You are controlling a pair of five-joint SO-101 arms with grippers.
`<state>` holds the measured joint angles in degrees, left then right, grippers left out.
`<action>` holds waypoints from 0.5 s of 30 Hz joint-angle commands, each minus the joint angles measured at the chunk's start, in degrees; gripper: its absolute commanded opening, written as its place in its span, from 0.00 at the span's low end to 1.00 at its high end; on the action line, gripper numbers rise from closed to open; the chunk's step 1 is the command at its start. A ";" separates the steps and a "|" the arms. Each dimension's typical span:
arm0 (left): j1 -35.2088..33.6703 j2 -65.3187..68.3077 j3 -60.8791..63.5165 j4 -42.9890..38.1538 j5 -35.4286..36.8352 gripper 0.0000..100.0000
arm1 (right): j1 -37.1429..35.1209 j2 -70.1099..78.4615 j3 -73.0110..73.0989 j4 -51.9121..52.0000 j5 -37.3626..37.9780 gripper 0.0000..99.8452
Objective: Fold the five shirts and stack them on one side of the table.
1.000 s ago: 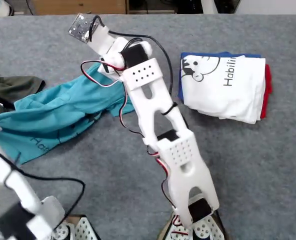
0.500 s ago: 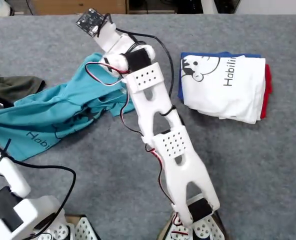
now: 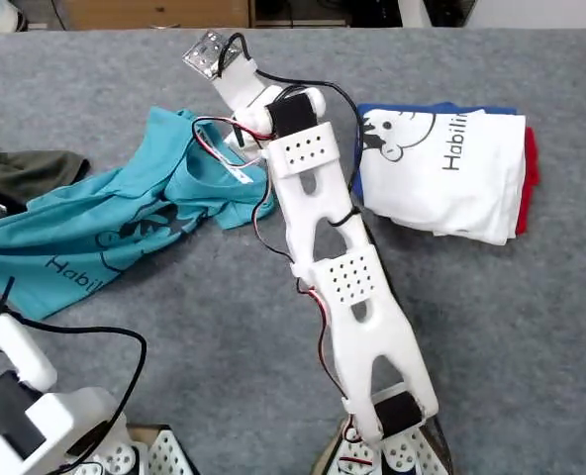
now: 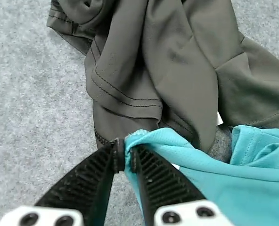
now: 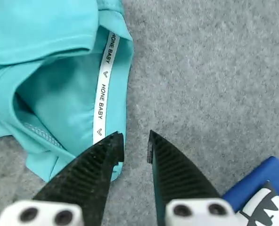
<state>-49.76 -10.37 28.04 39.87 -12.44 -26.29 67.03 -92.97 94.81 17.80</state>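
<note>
A teal shirt (image 3: 125,223) lies partly spread on the grey table, left of centre, collar end toward the middle. My left gripper (image 4: 125,159) is shut on the teal shirt's (image 4: 224,179) hem corner, right beside a crumpled olive shirt (image 4: 177,66). My right gripper (image 5: 135,143) hovers open just past the teal collar (image 5: 104,89), with bare table between its fingers. The right arm (image 3: 318,208) stretches from the near edge to that collar. At the right sits a folded stack: a white shirt (image 3: 451,173) on top, blue (image 3: 357,178) and red (image 3: 532,168) edges beneath.
The olive shirt (image 3: 26,173) lies bunched at the table's far left edge, touching the teal one. The left arm's base (image 3: 36,416) stands at the near left corner. Open grey table (image 3: 511,336) spreads in front of the stack and at near centre.
The right arm swung toward the right, and the shirt now lies flatter. The left arm drew back toward the near left corner.
</note>
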 commanded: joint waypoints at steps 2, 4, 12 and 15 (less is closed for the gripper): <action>-0.79 -0.40 -2.02 0.35 -0.35 0.02 | -0.84 1.27 0.31 1.58 -0.62 0.14; -0.79 -0.40 -2.02 0.35 -0.35 0.02 | -1.27 2.59 2.42 3.60 -0.62 0.15; -0.53 -0.48 -0.26 0.26 -0.35 0.02 | -2.15 7.87 6.02 6.59 -0.62 0.15; -0.62 -0.48 0.44 0.26 -0.35 0.02 | -1.98 9.10 6.02 7.56 -0.53 0.10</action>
<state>-49.76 -10.37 28.57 39.87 -12.44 -27.87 76.44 -86.99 101.23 17.71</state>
